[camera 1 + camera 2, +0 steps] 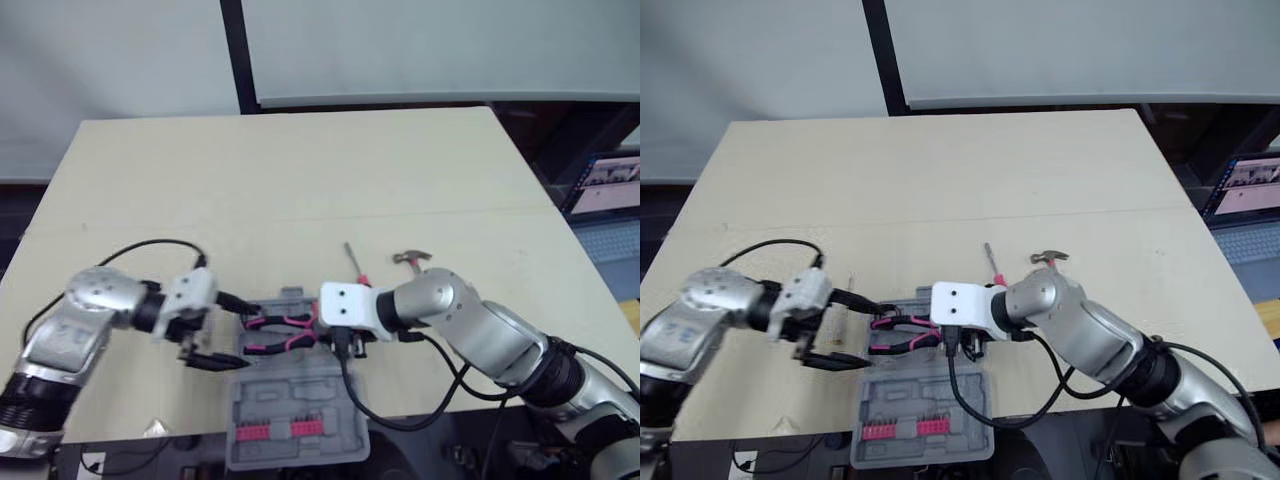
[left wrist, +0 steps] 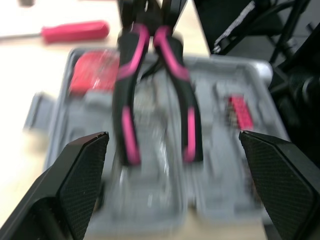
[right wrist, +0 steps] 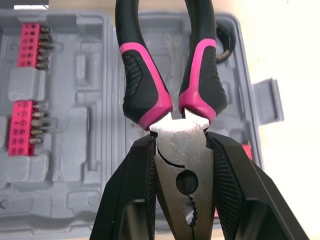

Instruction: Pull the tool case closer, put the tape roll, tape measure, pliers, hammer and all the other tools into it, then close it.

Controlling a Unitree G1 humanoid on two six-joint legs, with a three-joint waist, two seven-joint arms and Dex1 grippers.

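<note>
At the near edge of the table (image 1: pixel 300 170) the grey tool case (image 1: pixel 285 405) lies open and flat, one half toward the robot and the other half just beyond it. The nearer half holds two pink bit holders (image 3: pixel 22 127) with screwdriver bits set in rows; the moulded slots around them are bare. In the farther half, a red object (image 2: pixel 95 70) sits in a compartment near the latch side, too blurred to name.

Over that farther half are the pliers (image 1: pixel 278 322), with black and pink handles. The right gripper (image 3: pixel 181 142) has its fingers clenched on the metal head of the pliers, one finger on each side. The handles point toward the robot's left. The pliers are held clear of the case tray.

The left gripper (image 2: pixel 172 136) is level with the handle ends, its fingers spread wide and grasping nothing. The handles sit in line with the gap between them, apart from both pads.

Just beyond the case, on the bare table, lies a screwdriver (image 1: pixel 353 265) with a red handle. A hammer (image 1: pixel 412 260) lies near it on the robot's right, partly behind the right arm. Further right, off the table, stands an open laptop (image 1: pixel 610 185).
</note>
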